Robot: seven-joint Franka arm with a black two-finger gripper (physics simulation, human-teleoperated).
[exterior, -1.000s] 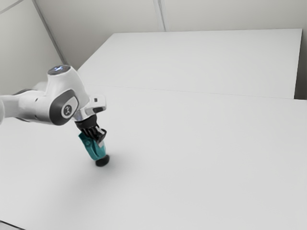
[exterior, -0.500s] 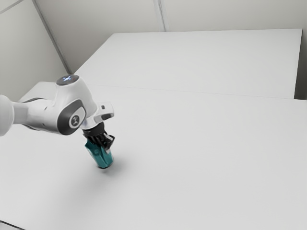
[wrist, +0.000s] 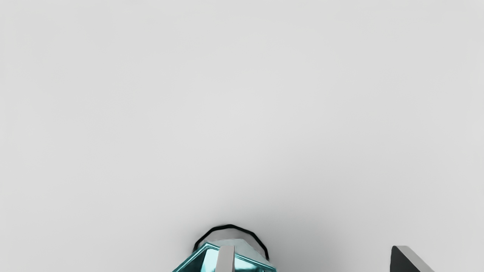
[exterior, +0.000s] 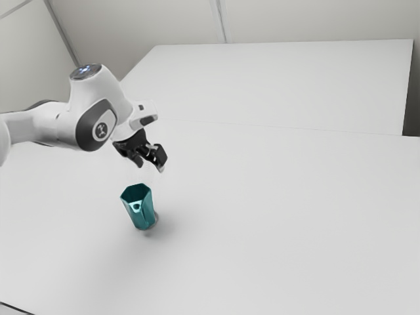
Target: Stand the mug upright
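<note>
Arm is reaching in, gripper tilting above teal mug. Jaws are standing wide apart, holding nothing. Mug is standing mouth-up on surface, well in from far edge.

Teal mug partly behind one fingertip, the other well apart, against pale table.

From beside the robot arm, 1 camera looks down at a slant across the tabletop toward the wall, while a 2nd, mounted on the arm, looks down from closer, both views sharing the mug and the tabletop around it.
</note>
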